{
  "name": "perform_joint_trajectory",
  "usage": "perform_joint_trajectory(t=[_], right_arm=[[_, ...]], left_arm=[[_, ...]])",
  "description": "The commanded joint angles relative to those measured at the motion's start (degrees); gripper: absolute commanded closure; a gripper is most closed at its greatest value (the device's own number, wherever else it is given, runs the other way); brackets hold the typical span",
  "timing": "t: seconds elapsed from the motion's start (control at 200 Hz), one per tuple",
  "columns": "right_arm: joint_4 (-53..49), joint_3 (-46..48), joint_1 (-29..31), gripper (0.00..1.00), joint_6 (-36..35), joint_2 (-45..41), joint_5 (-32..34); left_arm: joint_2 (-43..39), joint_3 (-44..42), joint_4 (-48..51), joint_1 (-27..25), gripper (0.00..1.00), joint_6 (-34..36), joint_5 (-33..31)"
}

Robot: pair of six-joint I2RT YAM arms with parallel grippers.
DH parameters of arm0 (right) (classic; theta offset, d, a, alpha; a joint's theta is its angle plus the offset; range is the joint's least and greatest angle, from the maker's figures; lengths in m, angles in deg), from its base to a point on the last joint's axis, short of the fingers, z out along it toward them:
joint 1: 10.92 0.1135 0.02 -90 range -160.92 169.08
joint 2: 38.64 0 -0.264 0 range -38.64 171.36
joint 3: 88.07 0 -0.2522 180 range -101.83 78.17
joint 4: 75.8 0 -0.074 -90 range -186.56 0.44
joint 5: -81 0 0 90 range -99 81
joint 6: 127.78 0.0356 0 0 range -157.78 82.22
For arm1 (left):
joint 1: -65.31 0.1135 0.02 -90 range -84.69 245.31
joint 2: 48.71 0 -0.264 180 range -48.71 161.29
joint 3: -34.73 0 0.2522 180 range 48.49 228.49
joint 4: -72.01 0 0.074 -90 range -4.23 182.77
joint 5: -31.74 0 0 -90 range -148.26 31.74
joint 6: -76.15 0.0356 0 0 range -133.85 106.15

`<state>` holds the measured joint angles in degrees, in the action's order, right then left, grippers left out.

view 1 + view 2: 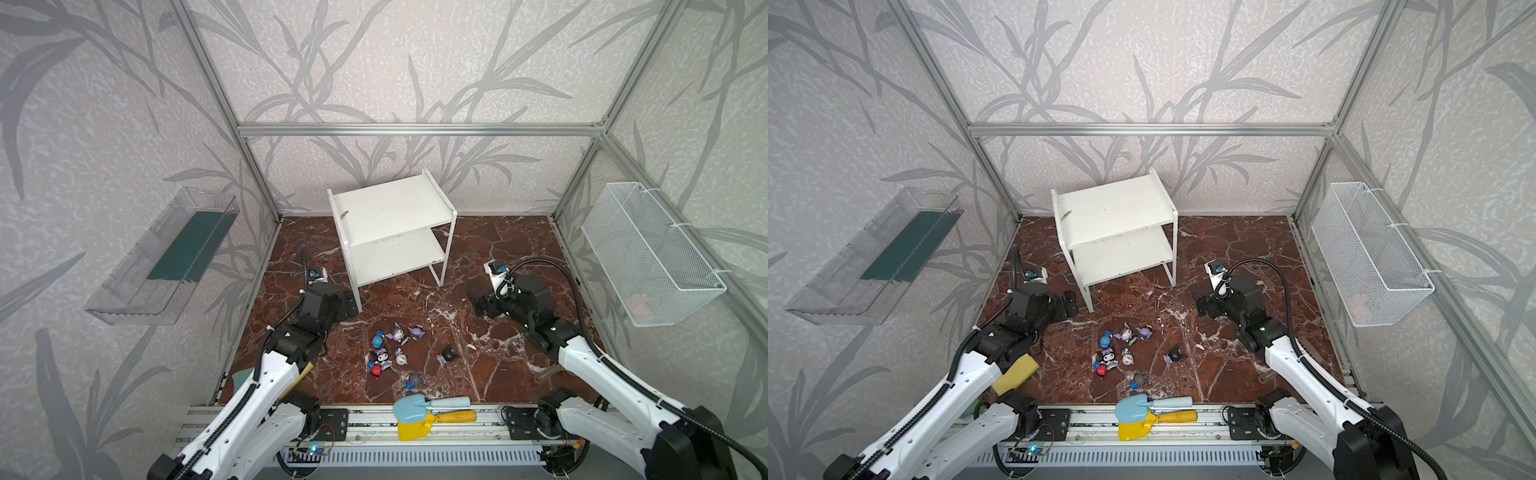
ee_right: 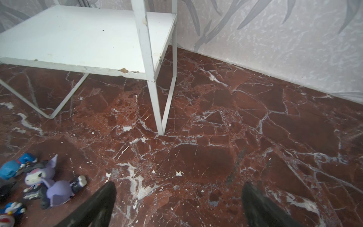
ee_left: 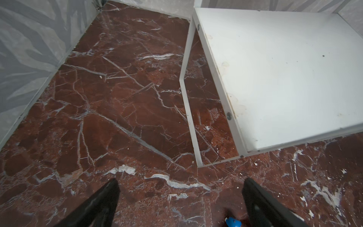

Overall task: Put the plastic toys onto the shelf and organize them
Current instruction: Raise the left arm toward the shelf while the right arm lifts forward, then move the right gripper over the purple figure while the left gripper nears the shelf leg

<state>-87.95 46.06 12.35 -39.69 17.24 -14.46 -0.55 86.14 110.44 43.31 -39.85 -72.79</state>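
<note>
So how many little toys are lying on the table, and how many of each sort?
Pointy-eared purple, black and white figures: 4
Small blue figure: 1
Small red figure: 1
Small white figure: 1
Small grey figure: 1
Total: 8, all on the table, none on the shelf.

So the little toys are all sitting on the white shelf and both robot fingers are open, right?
Not quite: the little toys lie on the red marble floor in front of the white shelf, not on it, as both top views show. The left fingers and right fingers are open, yes.
</note>
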Motion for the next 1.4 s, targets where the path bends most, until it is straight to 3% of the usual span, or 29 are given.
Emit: perform_joint_trajectory(t=[0.0,0.99,1.165,1.395], right_arm=[[-4.8,-1.7,1.2,0.01,1.4,-2.3,-3.4],[-2.5,3.1,4.8,0.0,3.4,-3.3,-6.6],[0.5,4.4,10.3,0.0,3.7,0.1,-5.6],[4.9,3.9,19.9,0.03,3.4,9.8,-2.6]], left_arm=[[1.1,0.4,-2.9,-0.5,0.01,1.5,2.8],[24.3,9.6,-17.3,1.4,0.11,8.3,-0.7],[21.5,9.3,-13.9,1.5,0.03,6.4,0.4],[6.9,4.0,-3.2,1.3,0.0,4.0,1.9]])
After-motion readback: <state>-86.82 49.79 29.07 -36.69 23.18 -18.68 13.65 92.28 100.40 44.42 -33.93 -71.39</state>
